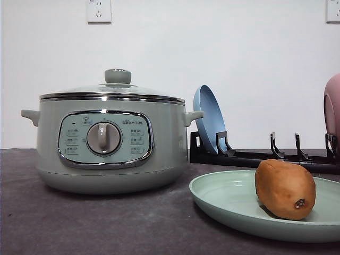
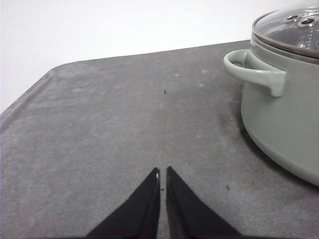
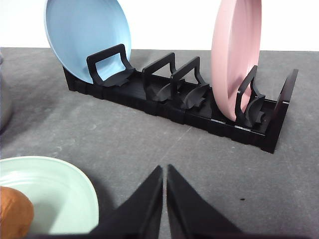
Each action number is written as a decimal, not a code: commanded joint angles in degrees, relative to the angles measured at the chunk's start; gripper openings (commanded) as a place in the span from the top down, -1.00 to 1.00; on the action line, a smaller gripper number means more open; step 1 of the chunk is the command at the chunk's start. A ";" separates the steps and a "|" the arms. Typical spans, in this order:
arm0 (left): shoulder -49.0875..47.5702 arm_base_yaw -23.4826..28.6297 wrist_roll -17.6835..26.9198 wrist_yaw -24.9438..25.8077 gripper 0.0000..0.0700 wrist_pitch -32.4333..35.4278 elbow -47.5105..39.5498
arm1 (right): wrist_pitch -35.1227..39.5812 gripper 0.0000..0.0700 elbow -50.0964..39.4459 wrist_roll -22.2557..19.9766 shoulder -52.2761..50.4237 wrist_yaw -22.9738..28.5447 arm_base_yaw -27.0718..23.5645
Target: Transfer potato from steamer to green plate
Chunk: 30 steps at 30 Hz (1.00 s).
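Steamer [image 1: 109,141] stands on the left of the grey table [image 1: 79,223], lid on. Right of it and nearer lies the green plate [image 1: 228,199], with the potato [image 1: 285,189] resting on its right part. Behind, a black rack [image 3: 199,107] holds a blue plate [image 3: 87,32] and a pink plate [image 3: 234,55]. Left gripper [image 2: 163,172] and right gripper [image 3: 165,168] hover over bare table, jaws pressed together, empty.

potato [image 1: 285,189] on green plate [image 1: 228,199], right of steamer [image 1: 109,143]

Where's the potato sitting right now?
In the front view the potato lies on the green plate, at the table's right, in front of the black plate rack and right of the lidded steamer.
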 commanded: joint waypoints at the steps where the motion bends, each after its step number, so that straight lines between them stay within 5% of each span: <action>1: -0.11 0.07 -0.31 -0.11 0.96 -0.35 -1.16 | 0.39 1.00 -0.28 -0.42 -0.08 0.04 -0.13; 30: -0.11 0.07 -0.30 -0.11 0.96 -0.35 -1.16 | 0.39 1.00 -0.28 -0.42 -0.09 0.04 -0.13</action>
